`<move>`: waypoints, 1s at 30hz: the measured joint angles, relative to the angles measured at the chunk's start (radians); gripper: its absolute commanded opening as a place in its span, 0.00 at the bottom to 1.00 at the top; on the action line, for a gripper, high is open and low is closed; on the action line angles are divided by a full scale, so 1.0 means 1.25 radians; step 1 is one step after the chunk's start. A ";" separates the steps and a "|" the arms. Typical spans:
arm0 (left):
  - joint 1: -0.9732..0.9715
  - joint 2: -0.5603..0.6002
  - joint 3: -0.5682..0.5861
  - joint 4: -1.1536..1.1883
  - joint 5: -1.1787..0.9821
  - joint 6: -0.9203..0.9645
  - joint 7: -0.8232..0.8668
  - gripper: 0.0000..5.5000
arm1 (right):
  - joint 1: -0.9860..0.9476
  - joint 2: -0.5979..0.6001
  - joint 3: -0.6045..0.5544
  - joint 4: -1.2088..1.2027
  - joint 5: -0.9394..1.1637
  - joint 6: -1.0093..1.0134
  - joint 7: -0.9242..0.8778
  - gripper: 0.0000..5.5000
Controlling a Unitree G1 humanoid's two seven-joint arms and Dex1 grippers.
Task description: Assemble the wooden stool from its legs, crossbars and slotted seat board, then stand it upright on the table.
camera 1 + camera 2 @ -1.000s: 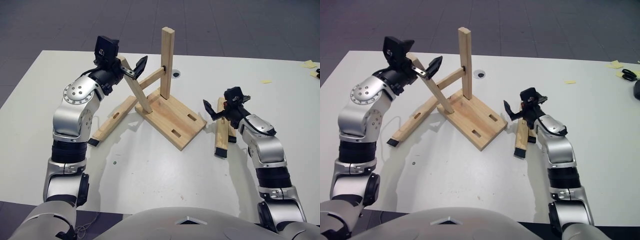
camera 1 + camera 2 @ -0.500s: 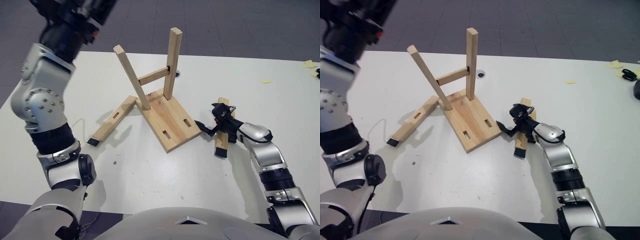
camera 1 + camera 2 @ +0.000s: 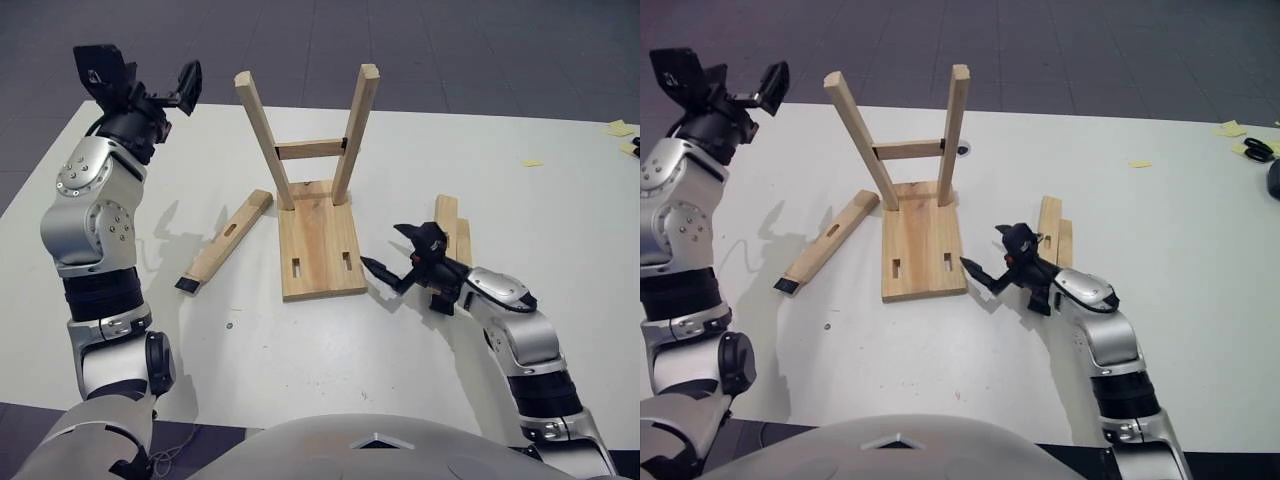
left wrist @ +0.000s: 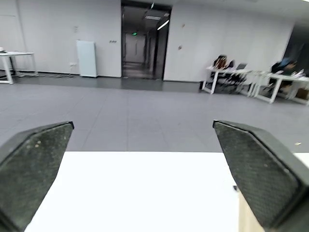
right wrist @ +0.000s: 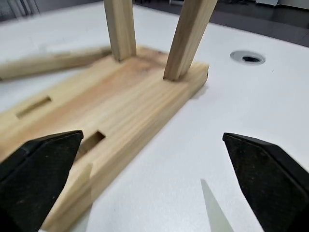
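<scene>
Wooden seat board (image 3: 318, 250) lies mid-table (image 3: 300, 350) with two legs (image 3: 262, 140) and a crossbar (image 3: 311, 149) fitted; its front slots (image 3: 297, 267) are empty. A loose leg (image 3: 225, 241) and spare pieces (image 3: 448, 222) lie unused. The left gripper (image 3: 165, 90), raised over the far-left corner, and the right gripper (image 3: 388, 250), beside the board, both gape empty.

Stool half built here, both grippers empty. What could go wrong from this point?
1. The open right gripper sits close to the seat board's near right corner. A nudge could slide the board and shake the standing legs and crossbar, which nothing steadies, since the left gripper is raised well away.
2. The loose pieces lie beside the right arm; a careless reach might knock them askew.
</scene>
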 measured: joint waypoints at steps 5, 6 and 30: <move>0.014 0.004 0.056 -0.011 0.025 -0.029 0.040 0.98 | 0.064 0.052 -0.230 -0.081 0.254 0.057 -0.077 0.98; 0.025 0.006 0.064 -0.019 0.031 -0.030 0.043 0.98 | 0.082 0.055 -0.263 -0.083 0.268 0.057 -0.097 0.98; 0.075 -0.004 0.026 -0.046 0.086 -0.033 0.028 0.98 | 0.192 0.056 -0.171 0.035 -0.098 -0.038 -0.311 0.98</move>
